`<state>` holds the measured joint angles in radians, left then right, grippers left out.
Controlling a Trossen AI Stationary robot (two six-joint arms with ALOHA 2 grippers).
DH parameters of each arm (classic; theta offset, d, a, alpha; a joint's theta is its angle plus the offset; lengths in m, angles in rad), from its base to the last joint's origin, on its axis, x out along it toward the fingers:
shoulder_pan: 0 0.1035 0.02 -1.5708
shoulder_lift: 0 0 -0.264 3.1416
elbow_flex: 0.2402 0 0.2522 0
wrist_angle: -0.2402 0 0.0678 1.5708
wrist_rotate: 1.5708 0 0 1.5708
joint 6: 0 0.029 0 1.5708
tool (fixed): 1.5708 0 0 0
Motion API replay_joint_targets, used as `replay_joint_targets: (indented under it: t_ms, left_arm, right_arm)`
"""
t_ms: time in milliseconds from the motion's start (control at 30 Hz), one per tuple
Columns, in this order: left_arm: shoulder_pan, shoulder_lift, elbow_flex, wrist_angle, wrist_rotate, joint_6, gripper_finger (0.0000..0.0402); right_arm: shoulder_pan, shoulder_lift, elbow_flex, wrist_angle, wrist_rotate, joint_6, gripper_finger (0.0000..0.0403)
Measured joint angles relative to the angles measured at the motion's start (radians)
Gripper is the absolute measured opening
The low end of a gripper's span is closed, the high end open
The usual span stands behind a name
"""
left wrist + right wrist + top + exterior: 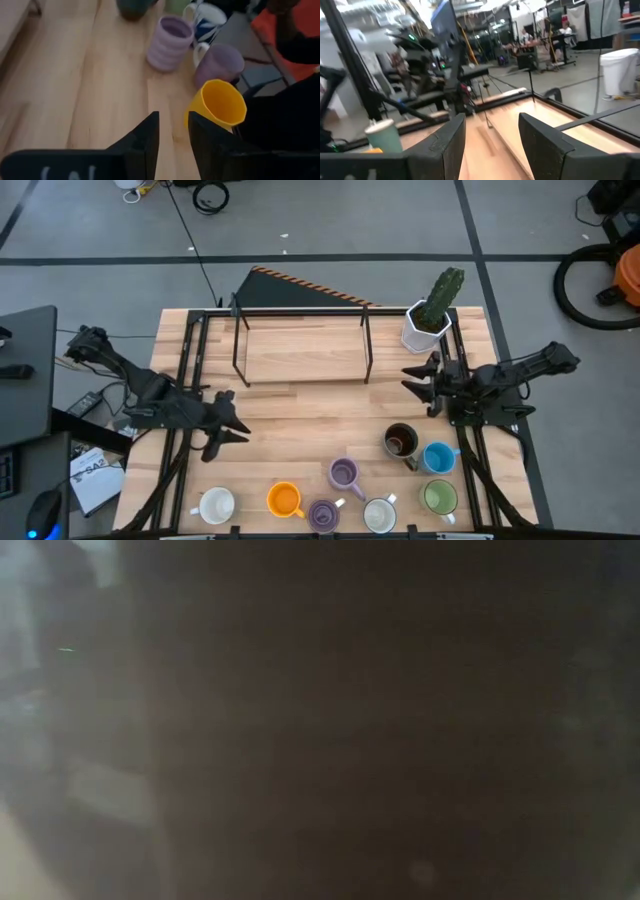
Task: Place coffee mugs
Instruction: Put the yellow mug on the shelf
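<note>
- while nothing sits between its fingers, the left gripper point(236, 423) hovers over bare wood left of the mug cluster; in the left wrist view its two dark fingers point(145, 137) stand a narrow gap apart, holding nothing, aimed toward the faceted orange mug point(218, 104).
- the step in hand looks like an approach to the next mug; none stands on the black metal rack with a wooden shelf point(300, 352) yet.
- the next move calls for wider jaws, then a line over the orange mug's rim or handle without knocking the lilac mug just beside it.
- the right gripper point(420, 383) waits by the rack's right end, fingers spread and empty.
- eight mugs stand at the table's near edge: a plain white mug point(216, 505), the orange one, a purple mug point(323, 515), a ribbed lilac mug point(345, 474), a white mug with a pale inside point(379, 515), a dark brown mug point(401, 441), a blue mug point(438, 458) and a green mug point(439, 497).
- most look empty; the brown one's inside is too dark to tell.
- a white angular pot point(423, 333) at the far right corner holds a green cactus point(441, 297).
- the low view shows nothing usable.
</note>
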<state>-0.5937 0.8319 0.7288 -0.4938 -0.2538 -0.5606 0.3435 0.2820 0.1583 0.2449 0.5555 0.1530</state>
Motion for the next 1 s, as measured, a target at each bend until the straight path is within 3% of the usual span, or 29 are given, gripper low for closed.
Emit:
replay_joint_targets:
  t_ms: [267,667,1000]
  left_arm:
    - [-0.062,0.240,0.230,-0.172,-0.037,-0.158,0.0112]
    - [-0.078,0.542,0.566,-0.379,-0.011,-0.248,0.0112]
    - [-0.077,0.657,0.623,-0.389,0.069,-0.379,0.0111]
  right_arm:
    - [0.000,0.222,0.084,0.050,0.039,-0.075,0.0190]
    - [0.001,0.538,0.123,0.445,0.027,-0.340,0.0190]
    - [0.002,0.597,0.232,0.239,0.019,-0.342,0.0190]
